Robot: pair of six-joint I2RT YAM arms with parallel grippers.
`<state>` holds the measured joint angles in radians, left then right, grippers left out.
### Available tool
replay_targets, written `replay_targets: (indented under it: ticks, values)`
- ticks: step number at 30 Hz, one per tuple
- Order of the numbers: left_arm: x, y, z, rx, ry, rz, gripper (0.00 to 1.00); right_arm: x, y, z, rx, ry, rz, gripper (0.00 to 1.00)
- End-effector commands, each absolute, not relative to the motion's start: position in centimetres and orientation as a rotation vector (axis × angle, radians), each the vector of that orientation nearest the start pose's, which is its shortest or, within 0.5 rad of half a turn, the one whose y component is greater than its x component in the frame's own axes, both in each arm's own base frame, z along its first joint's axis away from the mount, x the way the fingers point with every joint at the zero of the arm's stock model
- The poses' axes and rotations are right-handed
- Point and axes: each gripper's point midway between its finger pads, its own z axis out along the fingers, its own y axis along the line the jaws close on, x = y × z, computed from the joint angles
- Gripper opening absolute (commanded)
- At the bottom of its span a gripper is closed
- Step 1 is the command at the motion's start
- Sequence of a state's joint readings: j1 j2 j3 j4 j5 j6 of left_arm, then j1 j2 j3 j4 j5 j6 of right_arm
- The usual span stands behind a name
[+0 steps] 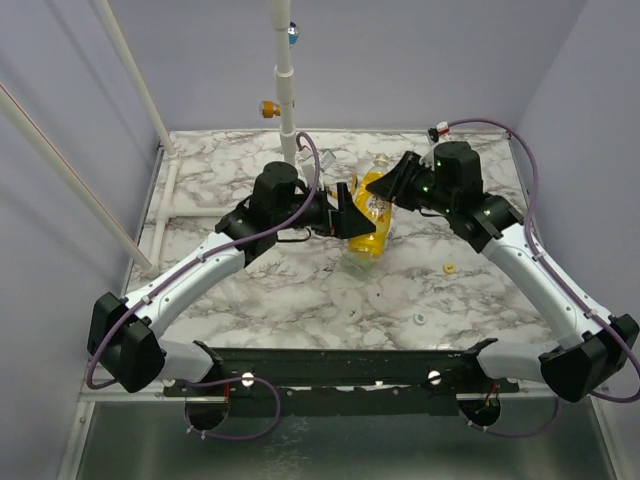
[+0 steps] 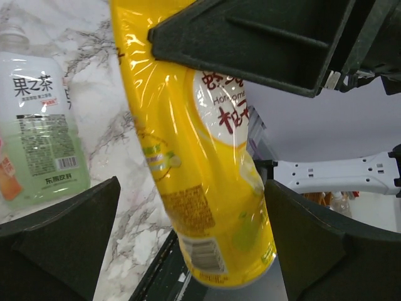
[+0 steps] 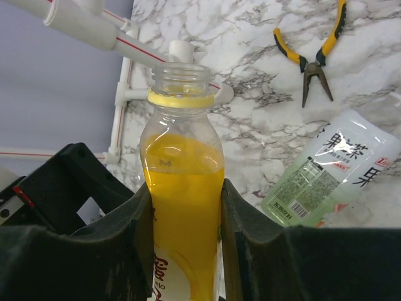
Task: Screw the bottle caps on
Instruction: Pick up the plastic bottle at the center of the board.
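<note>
Yellow bottle (image 1: 370,225) is held tilted over the middle of the marble desk (image 1: 300,290). Your right fingers (image 3: 119,238) are clamped on its body just below the shoulder, and its threaded mouth is open. Your left fingers (image 2: 69,226) are spread wide with the bottle's lower half between them and a gap on one side only. The clear tea bottle (image 3: 332,169) lies flat on the desk near the yellow-handled pliers (image 3: 313,56). The yellow cap (image 1: 450,268) and whitish cap (image 1: 420,319) sit loose on the desk by your right arm, apart from each other.
</note>
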<state>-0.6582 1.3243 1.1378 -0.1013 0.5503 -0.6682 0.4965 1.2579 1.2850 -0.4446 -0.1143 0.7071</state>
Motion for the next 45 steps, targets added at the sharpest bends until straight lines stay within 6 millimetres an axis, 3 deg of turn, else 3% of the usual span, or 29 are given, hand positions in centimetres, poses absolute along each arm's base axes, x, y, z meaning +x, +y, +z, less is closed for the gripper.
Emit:
replay_targets:
  ticks: [1,9,12,23,28,32,40,45]
  values:
    - [24.9,-35.0,30.3,0.420,1.981,-1.410,0.99,31.2,24.4,31.8,0.133,2.059,0.911,0.18]
    - [25.0,-35.6,29.2,0.405,2.000,-1.412,0.98,30.3,26.2,32.6,0.103,2.042,0.963,0.17]
    - [25.0,-35.5,29.4,0.391,1.983,-1.419,0.94,30.0,26.1,32.8,0.102,2.036,0.962,0.17]
    - [25.6,-35.8,30.2,0.301,1.910,-1.482,0.52,28.6,25.5,32.6,0.121,2.026,0.980,0.18]
    - [25.2,-35.7,29.5,0.327,1.914,-1.476,0.36,28.4,24.8,32.5,0.132,2.028,0.947,0.32]
    - [24.9,-35.5,29.2,0.352,1.908,-1.467,0.29,28.4,24.4,32.9,0.138,2.024,0.926,0.42]
    - [24.4,-34.7,28.6,0.383,1.892,-1.427,0.22,28.5,23.3,33.4,0.169,2.013,0.874,0.79]
    - [24.7,-33.3,27.9,0.376,1.878,-1.326,0.20,28.2,20.0,32.9,0.263,2.046,0.698,0.94]
